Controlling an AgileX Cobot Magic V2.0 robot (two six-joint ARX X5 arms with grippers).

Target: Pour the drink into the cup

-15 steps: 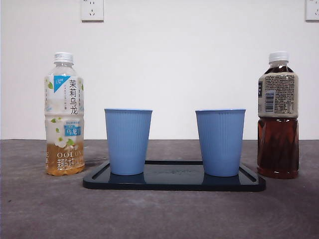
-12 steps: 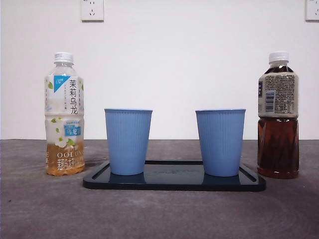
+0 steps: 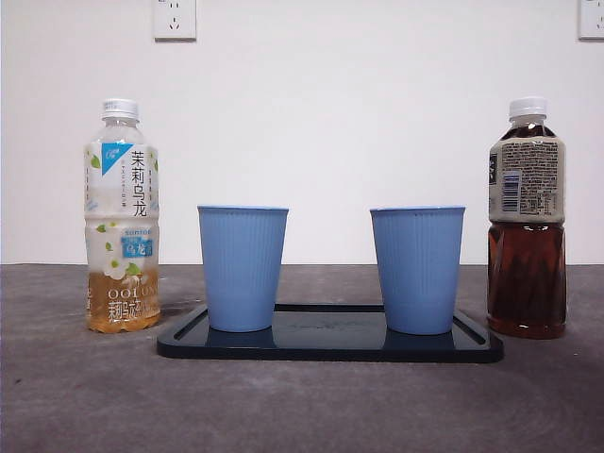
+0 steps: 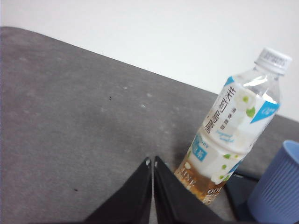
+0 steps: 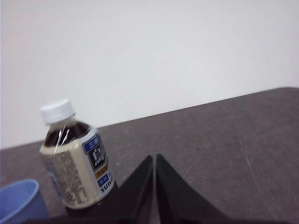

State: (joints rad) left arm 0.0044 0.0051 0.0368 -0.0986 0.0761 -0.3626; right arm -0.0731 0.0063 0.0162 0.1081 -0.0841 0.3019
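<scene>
Two blue cups, one [image 3: 243,268] left and one [image 3: 417,269] right, stand upright on a dark tray [image 3: 329,342] mid-surface. A capped oolong bottle [image 3: 122,217] stands off the tray's left end, a capped dark tea bottle [image 3: 527,219] off its right end. The left tool [image 4: 153,162] and right tool [image 5: 154,158] are both closed, empty, each near its own bottle.

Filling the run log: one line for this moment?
stage: not started | left gripper: shut, empty | right gripper: shut, empty | bottles: capped, upright | cups: on tray
</scene>
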